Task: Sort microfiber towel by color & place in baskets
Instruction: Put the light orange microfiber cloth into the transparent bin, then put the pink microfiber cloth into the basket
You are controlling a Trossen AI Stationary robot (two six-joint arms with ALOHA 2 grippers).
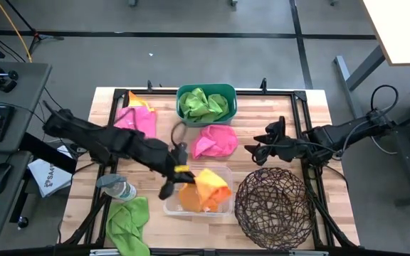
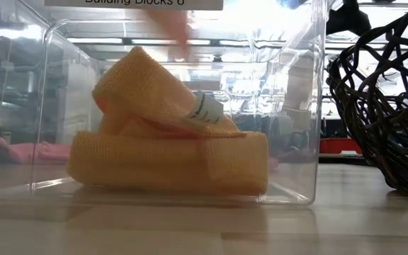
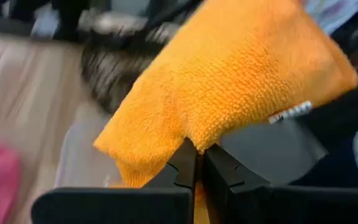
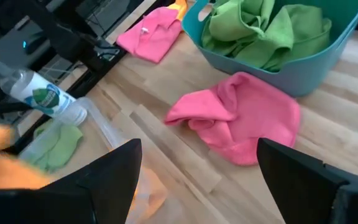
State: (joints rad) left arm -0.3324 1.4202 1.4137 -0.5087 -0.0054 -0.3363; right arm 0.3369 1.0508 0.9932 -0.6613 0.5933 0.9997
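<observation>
My left gripper [image 1: 183, 173] is shut on a yellow-orange towel [image 1: 210, 186] high above the clear bin [image 1: 225, 171]. In the low view another towel [image 2: 147, 81], with its white tag, lies on a folded orange cloth [image 2: 168, 163] inside the bin. My right gripper [image 1: 251, 150] [image 4: 197, 149] hangs open just right of a crumpled pink towel [image 1: 216, 141] [image 4: 244, 118] and touches nothing. Green towels [image 1: 205, 104] fill the teal tub [image 1: 228, 90]. The round wire basket [image 1: 272, 205] stands at the near right. My left gripper pinches the yellow-orange towel by a bunched edge [image 3: 190, 132] between its two fingers [image 3: 180, 163]. It comes slanting down from the table's left. The cloth spreads away from the fingertips in the air, high above the clear bin.
At the far left a second pink towel [image 1: 137, 118] lies with an orange one [image 1: 135, 97] showing behind it. A green towel [image 1: 128, 220] and a clear bottle [image 1: 118, 188] lie at the near left. Bare wood shows between the bin and the tub.
</observation>
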